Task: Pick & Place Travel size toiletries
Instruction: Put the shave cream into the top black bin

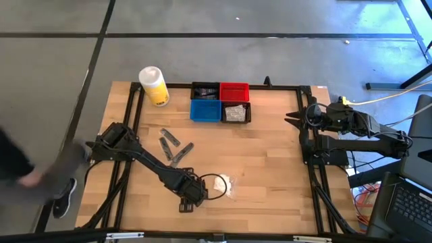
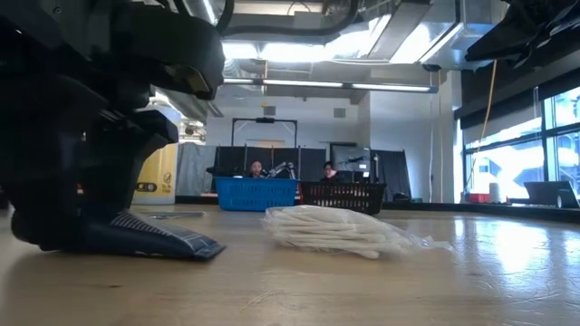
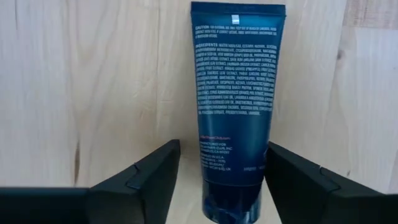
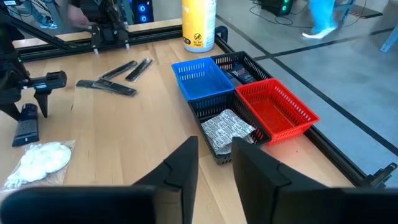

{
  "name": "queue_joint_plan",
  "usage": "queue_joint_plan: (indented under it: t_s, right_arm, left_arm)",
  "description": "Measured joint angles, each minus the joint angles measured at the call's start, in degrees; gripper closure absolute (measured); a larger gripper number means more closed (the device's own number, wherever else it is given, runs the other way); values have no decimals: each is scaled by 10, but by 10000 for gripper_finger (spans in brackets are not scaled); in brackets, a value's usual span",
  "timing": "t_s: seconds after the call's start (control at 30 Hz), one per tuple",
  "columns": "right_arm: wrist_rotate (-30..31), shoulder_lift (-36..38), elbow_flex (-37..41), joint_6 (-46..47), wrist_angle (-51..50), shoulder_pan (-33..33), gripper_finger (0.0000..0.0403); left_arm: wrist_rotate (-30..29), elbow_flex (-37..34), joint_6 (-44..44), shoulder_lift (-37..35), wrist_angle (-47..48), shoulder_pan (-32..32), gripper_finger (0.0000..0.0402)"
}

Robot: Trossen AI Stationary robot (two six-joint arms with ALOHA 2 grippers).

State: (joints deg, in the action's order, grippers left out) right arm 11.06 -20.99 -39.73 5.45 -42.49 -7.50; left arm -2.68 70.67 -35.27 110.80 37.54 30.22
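Between my left gripper fingers lies a dark navy tube, flat on the wooden table near its front edge; my jaws stand spread on either side of it, not yet touching, so I judge this pick is only starting. From above, my left gripper sits low over that tube, and just to its right rests the white wad in clear wrap, loose on the boards. Farther back on the left, three slim, flat dark packets lie scattered, untouched.

At the table's far middle stand four small bins: the black bin at the back holds dark items, the other black bin holds a crinkly packet, while the blue bin and red bin look bare. So some sorting seems done, with one tube, three flat packets and the wad left.

On the right, my right gripper waits by the table's edge, fingers a little apart, holding nothing.
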Motion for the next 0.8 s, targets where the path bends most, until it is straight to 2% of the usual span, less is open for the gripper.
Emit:
queue_joint_plan:
  t_s: [0.4, 0.6, 0.8]
  right_arm:
    - [0, 0, 0, 0, 0, 0, 311]
    - [0, 0, 0, 0, 0, 0, 298]
    - [0, 0, 0, 0, 0, 0, 283]
  left_arm:
    - [21, 0, 20, -2, 1, -15, 212]
    - [41, 0, 35, -3, 4, -20, 228]
    - [53, -1, 41, -11, 48, -24, 239]
